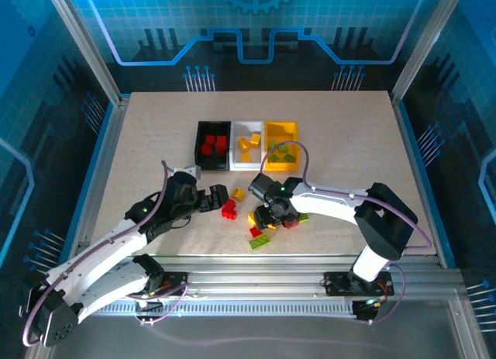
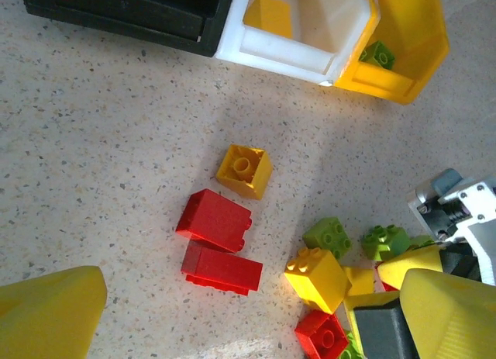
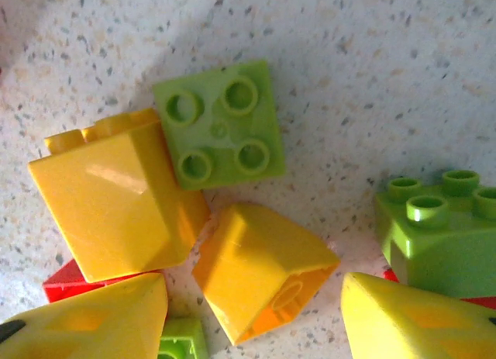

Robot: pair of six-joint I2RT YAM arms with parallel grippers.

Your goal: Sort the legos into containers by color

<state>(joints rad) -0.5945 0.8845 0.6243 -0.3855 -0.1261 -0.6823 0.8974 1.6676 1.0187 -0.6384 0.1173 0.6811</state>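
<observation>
The containers stand in a row at the back: a black bin [image 1: 198,146] with red legos, a white bin [image 1: 246,166] with yellow-orange ones, and a yellow bin [image 1: 280,125] with green ones. Loose legos lie in front of them. My right gripper [image 3: 256,316] is low over the pile [image 1: 267,223], open, its yellow fingers [image 3: 85,320] on either side of a yellow-orange brick [image 3: 260,270] with a gap on each side. My left gripper [image 2: 248,328] is wide open above two red bricks [image 2: 221,243], with nothing between its fingers.
Around the straddled brick lie a bigger yellow brick [image 3: 116,196], a flat green one [image 3: 221,126] and another green one [image 3: 438,235]. A yellow-orange brick [image 2: 244,170] sits alone between the red pair and the bins [image 2: 325,18]. The two grippers are close together.
</observation>
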